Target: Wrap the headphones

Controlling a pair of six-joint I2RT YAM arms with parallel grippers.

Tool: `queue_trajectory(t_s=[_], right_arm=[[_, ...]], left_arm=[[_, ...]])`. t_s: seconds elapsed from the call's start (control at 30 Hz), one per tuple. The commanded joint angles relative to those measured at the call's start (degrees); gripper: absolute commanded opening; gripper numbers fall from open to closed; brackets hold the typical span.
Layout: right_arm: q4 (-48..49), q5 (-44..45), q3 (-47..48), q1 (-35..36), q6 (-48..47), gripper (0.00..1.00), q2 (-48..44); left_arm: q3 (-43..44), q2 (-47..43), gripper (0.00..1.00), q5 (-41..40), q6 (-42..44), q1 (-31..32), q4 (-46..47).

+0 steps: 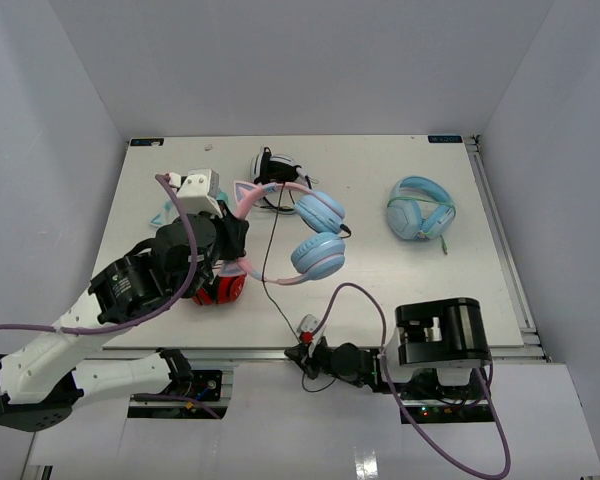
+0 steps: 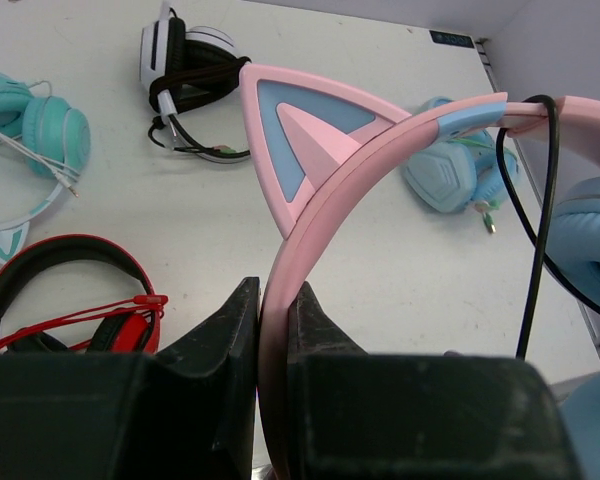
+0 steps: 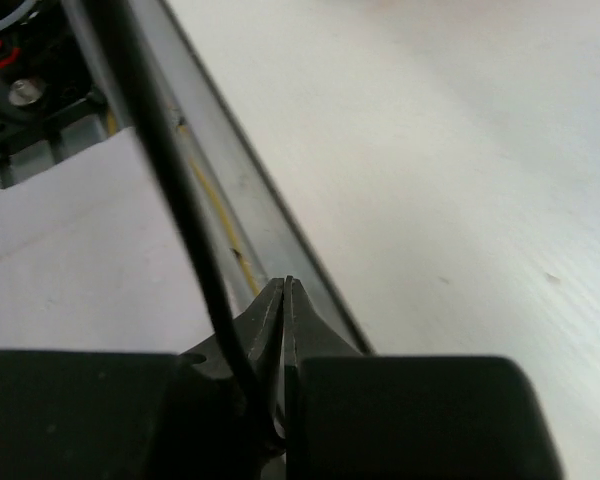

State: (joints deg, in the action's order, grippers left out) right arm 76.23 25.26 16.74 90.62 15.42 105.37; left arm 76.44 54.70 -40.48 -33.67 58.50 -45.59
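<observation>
Clamping headphones (image 1: 318, 255) by their headband (image 2: 380, 150), left end effector (image 2: 275, 300) reaches forward; right end effector (image 3: 287, 290) pinches cable (image 3: 180, 200).

White table (image 1: 400, 170), plain pale walls (image 1: 300, 60) on 3 sides, soft even light.

The top camera looked steeply down from above the near edge onto the whole white table (image 1: 380, 275). The left wrist camera peered closely past its black fingers (image 2: 225, 335), sharing the pink cat-eared headphones (image 2: 320, 170); the right hugged the table's edge.
</observation>
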Motion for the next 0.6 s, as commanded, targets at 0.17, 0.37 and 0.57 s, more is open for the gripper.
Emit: queue_trajectory(t_s=[0.17,0.37,0.57], right_arm=[[6.6,13.3,-7.6,-3.3,-4.9,0.08,-20.7],[-1.4,13.9,-6.2,-5.7,-5.4,0.08,-27.5],[-8.7,12.4,-6.8,-10.6,-5.0,0.08,-38.0]], left_arm=[[3.7,-9.4,0.00,8.6,2.4,-0.1,-1.2],[4.8,-9.8,0.00,24.5,3.7,-0.1,-0.1],[4.7,-8.9,0.00,35.7,7.8,-0.1,-2.5]])
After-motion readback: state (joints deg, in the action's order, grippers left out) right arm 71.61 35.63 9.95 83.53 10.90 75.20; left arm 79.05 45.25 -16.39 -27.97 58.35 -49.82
